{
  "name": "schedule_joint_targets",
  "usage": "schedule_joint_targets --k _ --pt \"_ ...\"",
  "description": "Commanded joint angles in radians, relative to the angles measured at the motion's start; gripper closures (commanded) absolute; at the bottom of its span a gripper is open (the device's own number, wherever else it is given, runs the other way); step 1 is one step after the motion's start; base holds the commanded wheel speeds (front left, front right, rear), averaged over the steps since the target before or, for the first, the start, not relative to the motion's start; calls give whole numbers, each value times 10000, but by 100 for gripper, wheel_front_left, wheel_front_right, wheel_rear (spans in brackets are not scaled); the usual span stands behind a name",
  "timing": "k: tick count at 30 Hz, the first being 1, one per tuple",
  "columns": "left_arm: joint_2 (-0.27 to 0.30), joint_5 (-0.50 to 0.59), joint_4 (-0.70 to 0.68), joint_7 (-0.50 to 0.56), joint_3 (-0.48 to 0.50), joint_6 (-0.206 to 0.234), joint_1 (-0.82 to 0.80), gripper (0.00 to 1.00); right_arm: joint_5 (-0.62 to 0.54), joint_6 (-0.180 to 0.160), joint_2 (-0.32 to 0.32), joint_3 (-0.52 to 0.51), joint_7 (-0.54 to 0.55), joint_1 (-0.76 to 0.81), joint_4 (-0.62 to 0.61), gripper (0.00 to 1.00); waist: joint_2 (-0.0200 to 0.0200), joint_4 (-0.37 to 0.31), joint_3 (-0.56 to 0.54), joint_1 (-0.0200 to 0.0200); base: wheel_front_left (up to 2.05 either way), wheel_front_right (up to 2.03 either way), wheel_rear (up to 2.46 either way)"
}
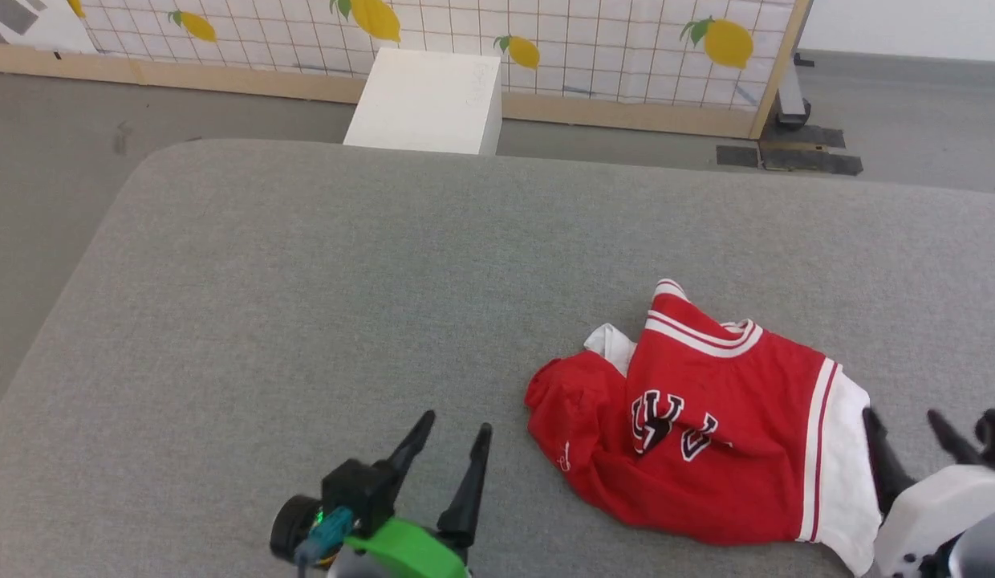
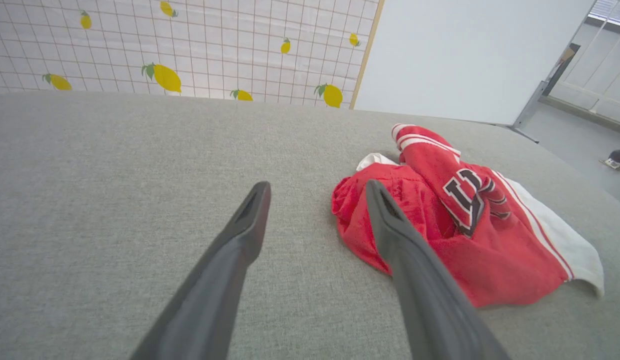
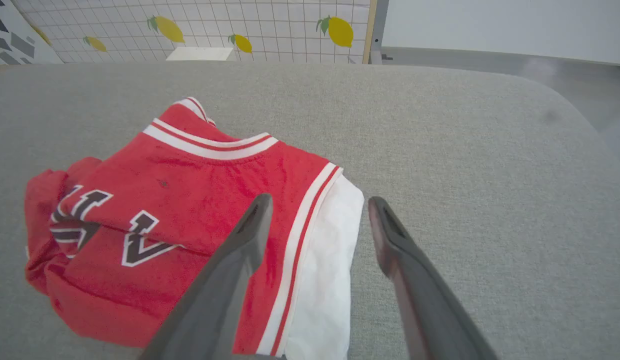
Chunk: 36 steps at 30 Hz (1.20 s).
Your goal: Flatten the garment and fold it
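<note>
**On the grey pad: a crumpled jersey, a gripper waiting at each side**

Across the near right part of the grey padded surface (image 1: 305, 321) lies the garment (image 1: 730, 482), nowhere near flat. Its left side is bunched into a red lump, the black lettering (image 1: 666, 421) is creased through the middle so it can't be read whole, and the striped collar trim (image 1: 702, 337) points away from the robot. One white sleeve (image 1: 842, 482) is spread out at the right edge, and a scrap of white pokes out behind the lump.

The left gripper (image 1: 456, 423) sits just beside the bunched red edge with its fingers spread and nothing between them. The right gripper (image 1: 900, 415) is at the opposite end by the sleeve, its jaws likewise apart and empty. From its wrist view, it lines up over the sleeve's outer border. Neither gripper's fingertips touch cloth.

That placement makes sense to me: one gripper at each end of the heap, ready to pinch opposite edges and draw them apart. I'd judge the flattening hasn't really begun, and the folding is some way off. The lumped left side looks the harder grab, since several layers sit stacked there and a pinch could catch more than one.
</note>
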Motion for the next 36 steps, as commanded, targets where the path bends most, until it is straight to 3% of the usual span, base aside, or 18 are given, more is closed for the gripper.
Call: schedule_joint_targets --k 1,5,7,8,10,14,20,22,29,32,36 --pt "-71 -175 48 301 -74 -103 -363 0 100 -15 27 -106 -278 -218 -217 0 -1 -94 173 0 0 0 0" --pt "-107 -417 318 1919 -553 -354 -1265 0 261 -15 51 -225 -806 -275 -307 0 -1 -298 595 0 0 0 0" --pt "-100 -552 547 3071 -895 -479 -1850 0 230 -15 54 -198 -942 -252 -131 0 -1 -399 838 0 0 0 0" --pt "-110 -840 803 4570 -1261 -602 -2853 0 315 -15 56 -185 -1123 -364 78 0 -1 -569 1225 0 0 0 0" --pt "-27 -786 1067 5431 -1486 -633 -3511 0 298 -15 56 -163 -1235 -475 182 0 -1 -667 1461 0 0 0 0" --pt "-56 -779 1870 6473 -1572 -597 -4499 0 250 -15 57 -179 -1278 -707 443 0 -1 -862 1795 0 0 0 0" --pt "-171 -1074 3193 7201 -2040 -678 -5087 0 356 -15 57 41 -1363 -943 574 0 -1 -966 1992 0 0 0 0" --pt "-173 -1283 3469 7156 -2252 -713 -5092 100 354 -15 58 90 -1385 -958 592 0 -1 -899 1965 0 0 0 0" --pt "446 -1834 3314 5753 -1982 -646 -4420 100 285 -15 58 2 -1399 -716 704 0 -1 -224 1254 0 0 0 0" --pt "1155 -2094 2420 5073 -1323 -163 -3292 100 290 -15 58 -56 -1338 -446 768 0 -1 277 716 0 0 0 0" --pt "1916 -2277 1122 4994 -887 415 -1757 100 322 -15 58 -70 -1268 -144 865 0 -1 827 245 0 0 0 0"
